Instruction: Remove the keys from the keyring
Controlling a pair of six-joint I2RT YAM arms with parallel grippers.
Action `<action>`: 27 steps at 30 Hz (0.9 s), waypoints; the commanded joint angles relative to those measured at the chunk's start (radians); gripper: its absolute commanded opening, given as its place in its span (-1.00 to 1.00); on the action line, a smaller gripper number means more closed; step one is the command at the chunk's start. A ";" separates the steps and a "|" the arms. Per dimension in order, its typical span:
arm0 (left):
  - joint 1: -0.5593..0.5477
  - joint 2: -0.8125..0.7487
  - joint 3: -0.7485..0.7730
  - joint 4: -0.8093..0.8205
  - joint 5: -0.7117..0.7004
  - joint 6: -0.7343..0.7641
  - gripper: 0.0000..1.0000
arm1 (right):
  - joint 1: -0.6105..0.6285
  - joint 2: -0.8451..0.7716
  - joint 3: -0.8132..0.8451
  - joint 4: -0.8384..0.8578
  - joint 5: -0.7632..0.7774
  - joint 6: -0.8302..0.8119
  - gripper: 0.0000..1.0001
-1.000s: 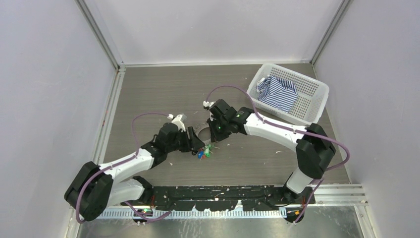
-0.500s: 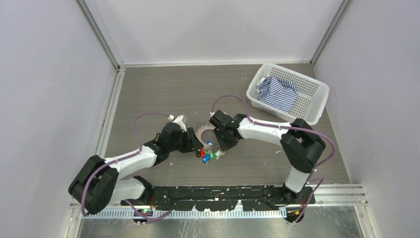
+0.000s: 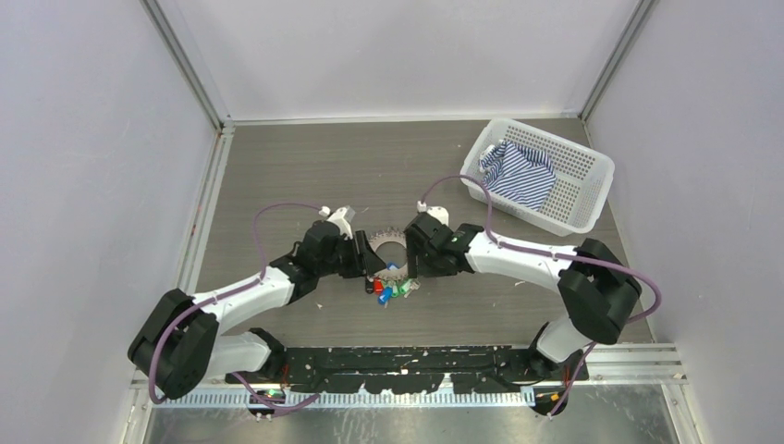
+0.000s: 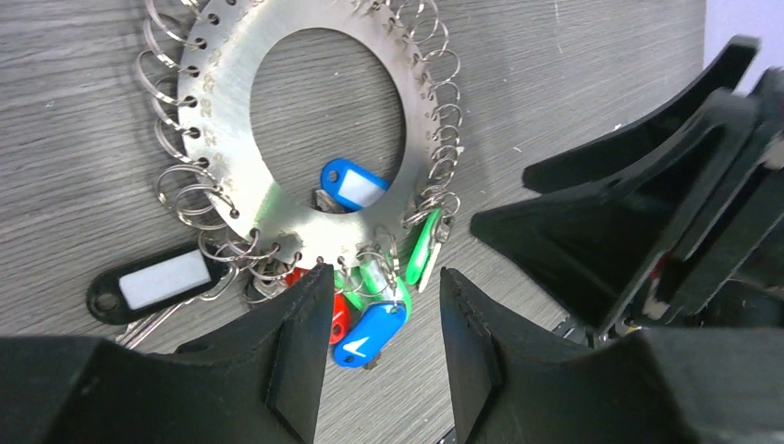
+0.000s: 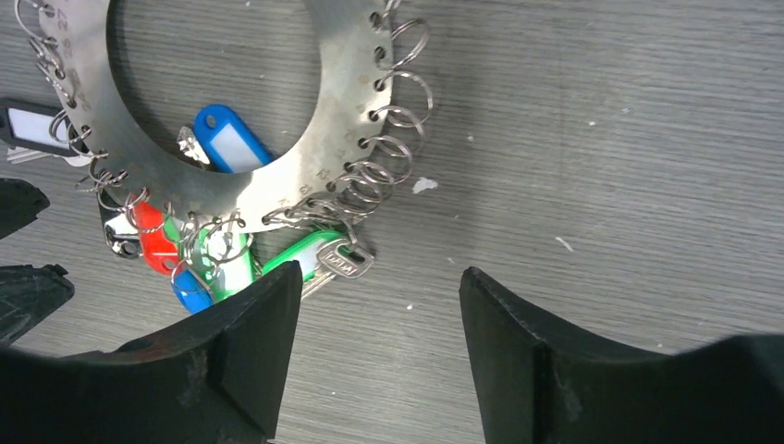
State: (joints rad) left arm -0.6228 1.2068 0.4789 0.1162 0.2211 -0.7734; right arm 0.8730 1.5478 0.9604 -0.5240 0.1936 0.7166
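One flat steel keyring (image 4: pixel 217 120), wire-looped rim, plastic-tagged keys (image 4: pixel 356 185) bunched at its lower edge; left gripper (image 4: pixel 381 279) and right gripper (image 5: pixel 381 273) parted, holding nothing.

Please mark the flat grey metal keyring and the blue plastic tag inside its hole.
flat grey metal keyring (image 4: pixel 217 92), left wrist view, plate's left band.
blue plastic tag inside the hole (image 4: pixel 356 187), left wrist view, white label.

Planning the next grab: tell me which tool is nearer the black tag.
Left. The left tool sits right beside the black tag; the right tool is beyond the keys, farther off.
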 commanded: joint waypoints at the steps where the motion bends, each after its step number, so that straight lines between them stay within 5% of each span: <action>1: -0.012 -0.015 0.051 0.002 0.020 0.019 -0.05 | 0.062 0.038 0.025 0.039 0.085 0.073 0.41; 12: -0.034 -0.003 0.062 0.000 0.001 0.011 -0.04 | 0.100 0.199 0.063 0.028 0.138 0.053 0.51; 17: -0.042 0.000 0.067 -0.003 -0.003 0.009 -0.04 | 0.101 0.140 0.010 0.003 0.136 0.042 0.15; 27: -0.061 0.053 0.114 -0.049 0.018 0.034 -0.07 | 0.097 -0.008 -0.052 -0.129 0.152 -0.025 0.05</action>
State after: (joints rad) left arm -0.6678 1.2438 0.5385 0.0814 0.2268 -0.7689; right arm 0.9733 1.6062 0.9157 -0.5701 0.3065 0.7250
